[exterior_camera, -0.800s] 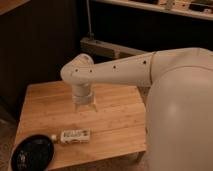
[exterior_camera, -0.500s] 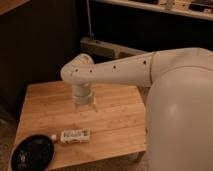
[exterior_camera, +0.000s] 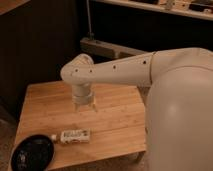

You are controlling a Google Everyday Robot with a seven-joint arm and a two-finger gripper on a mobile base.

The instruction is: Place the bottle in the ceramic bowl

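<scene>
Looking down from the single camera view, a white robot arm (exterior_camera: 120,70) reaches from the right across a light wooden table (exterior_camera: 120,120). The robot's bulky white body (exterior_camera: 180,115) fills the right side of the scene.

The gripper (exterior_camera: 84,105) hangs at the end of the arm, pointing straight down above the middle of the table. Its two prongs look spread apart, with nothing held between them.

The bottle (exterior_camera: 75,135) lies on its side on the table near the front edge, with its white cap pointing left. It sits nearer the camera than the gripper and slightly left of it, clearly apart, with bare wood between the two.

The ceramic bowl (exterior_camera: 37,150), round and glossy black, rests at the table's front left corner. The bottle's cap end is just beside the bowl's rim; whether they touch cannot be told.

By this showing the task is at an early stage. The bottle has not been grasped and is not in the bowl. Lowering to it, gripping, lifting, carrying it left and releasing all appear to remain.
</scene>
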